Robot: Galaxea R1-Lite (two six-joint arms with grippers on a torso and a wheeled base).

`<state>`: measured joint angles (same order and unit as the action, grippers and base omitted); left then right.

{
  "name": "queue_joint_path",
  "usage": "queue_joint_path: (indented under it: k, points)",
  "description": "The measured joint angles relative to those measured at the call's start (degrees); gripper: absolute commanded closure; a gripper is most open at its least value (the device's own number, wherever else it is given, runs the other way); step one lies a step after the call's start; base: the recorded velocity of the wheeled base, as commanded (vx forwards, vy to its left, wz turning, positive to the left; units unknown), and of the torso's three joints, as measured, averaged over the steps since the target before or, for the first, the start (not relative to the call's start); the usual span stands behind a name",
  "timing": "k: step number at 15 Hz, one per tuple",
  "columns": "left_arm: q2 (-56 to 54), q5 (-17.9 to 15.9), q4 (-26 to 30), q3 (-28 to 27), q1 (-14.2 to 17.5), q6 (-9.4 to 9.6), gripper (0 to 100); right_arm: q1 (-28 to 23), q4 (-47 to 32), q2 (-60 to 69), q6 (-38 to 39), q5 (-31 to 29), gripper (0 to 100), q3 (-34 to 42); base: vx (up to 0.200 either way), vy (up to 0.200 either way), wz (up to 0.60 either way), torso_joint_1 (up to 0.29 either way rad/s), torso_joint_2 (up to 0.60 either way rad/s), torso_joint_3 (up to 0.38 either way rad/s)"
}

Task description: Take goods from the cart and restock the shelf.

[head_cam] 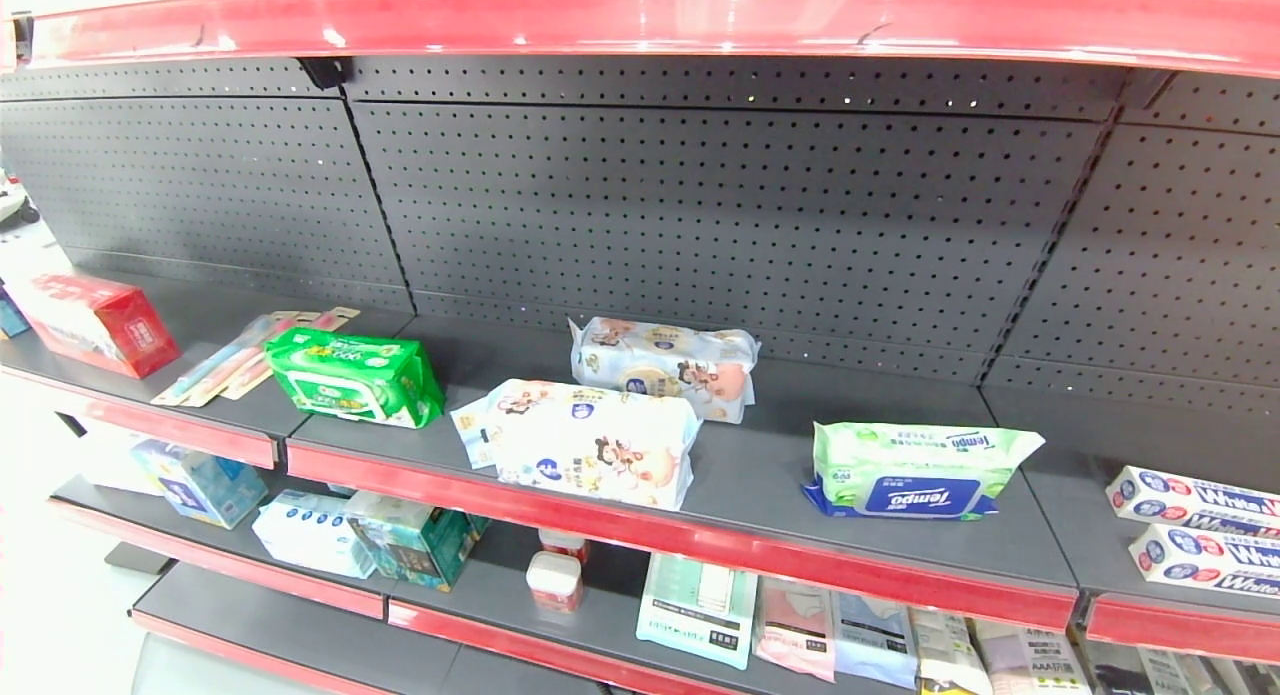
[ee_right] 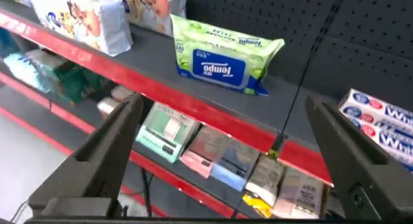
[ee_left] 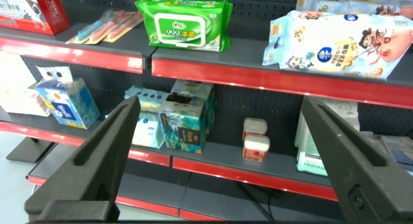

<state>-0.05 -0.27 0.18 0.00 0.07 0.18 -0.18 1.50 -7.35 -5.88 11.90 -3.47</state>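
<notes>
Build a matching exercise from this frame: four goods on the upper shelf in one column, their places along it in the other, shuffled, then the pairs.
Goods
1. red box
2. bright green wipes pack
3. pale green and blue wipes pack
4. toothpaste boxes

Places on the shelf
A. far right end
B. right next to the toothbrushes
C. far left end
D. to the right of the two cartoon-printed packs

Pairs: 1-C, 2-B, 3-D, 4-A

Shop aisle, red-edged pegboard shelves [head_cam: 680, 540], packaged wipes [head_cam: 915, 470], toothpaste boxes [head_cam: 1195, 500]
</notes>
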Motion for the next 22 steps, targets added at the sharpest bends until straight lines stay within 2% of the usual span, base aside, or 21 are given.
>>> queue_joint_path:
  k: [3, 6, 7, 10, 15, 22]
  points:
    - [0.0, 0.0, 0.0, 0.0, 0.0, 0.00, 0, 0.1, 0.1, 5.4, 8.1, -3.9, 0, 2.4, 0.000, 0.000, 0.00, 0.000, 0.00, 0.000]
    - [0.0, 0.0, 0.0, 0.0, 0.0, 0.04, 0, 0.1, -0.7, 7.1, 8.7, -14.2, 0, 3.0, 0.000, 0.000, 0.00, 0.000, 0.00, 0.000]
    - [0.0, 0.0, 0.0, 0.0, 0.0, 0.04, 0, 0.1, -1.4, 7.2, 8.4, -15.1, 0, 3.2, 0.000, 0.000, 0.00, 0.000, 0.00, 0.000]
    - [0.0, 0.0, 0.0, 0.0, 0.0, 0.06, 0, 0.2, -1.6, 7.4, 4.6, -11.3, 0, 3.3, 0.000, 0.000, 0.00, 0.000, 0.00, 0.000]
    - [0.0, 0.0, 0.0, 0.0, 0.0, 0.13, 0, 0.2, -1.7, 7.4, 5.5, -11.6, 0, 3.4, 0.000, 0.000, 0.00, 0.000, 0.00, 0.000]
    - [0.0, 0.0, 0.0, 0.0, 0.0, 0.17, 0, 0.2, -1.8, 7.4, 5.7, -11.6, 0, 3.4, 0.000, 0.000, -0.60, 0.004, 0.00, -0.002]
